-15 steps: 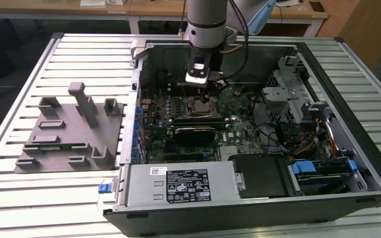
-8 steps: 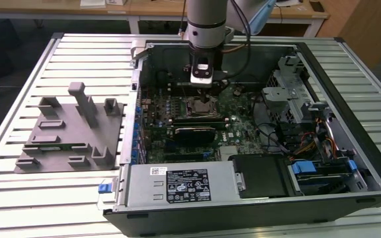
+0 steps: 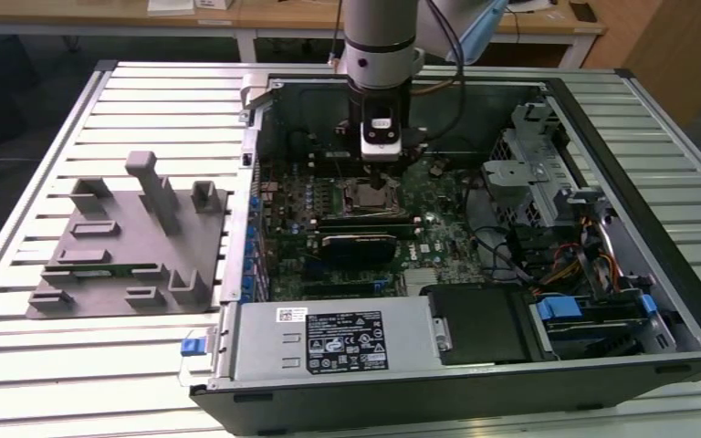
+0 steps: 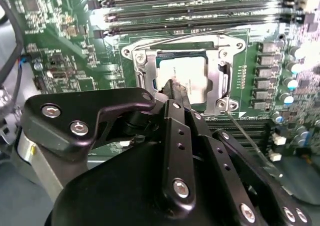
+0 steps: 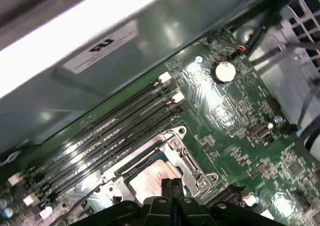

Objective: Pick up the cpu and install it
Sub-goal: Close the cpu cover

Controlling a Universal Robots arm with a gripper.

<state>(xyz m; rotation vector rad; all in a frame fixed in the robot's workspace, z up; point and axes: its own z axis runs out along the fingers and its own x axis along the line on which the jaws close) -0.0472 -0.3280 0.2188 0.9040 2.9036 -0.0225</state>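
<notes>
Found gripper (image 4: 175,88) with fingers pressed together, holding nothing, tips right at cpu (image 4: 190,71); could not tell whether touching. Saw cpu lying flat inside socket frame (image 4: 223,81) on green motherboard (image 4: 55,81).

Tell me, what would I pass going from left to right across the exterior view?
grey tray → gripper, down inside the open computer → metal drive cage → case's side wall
</notes>
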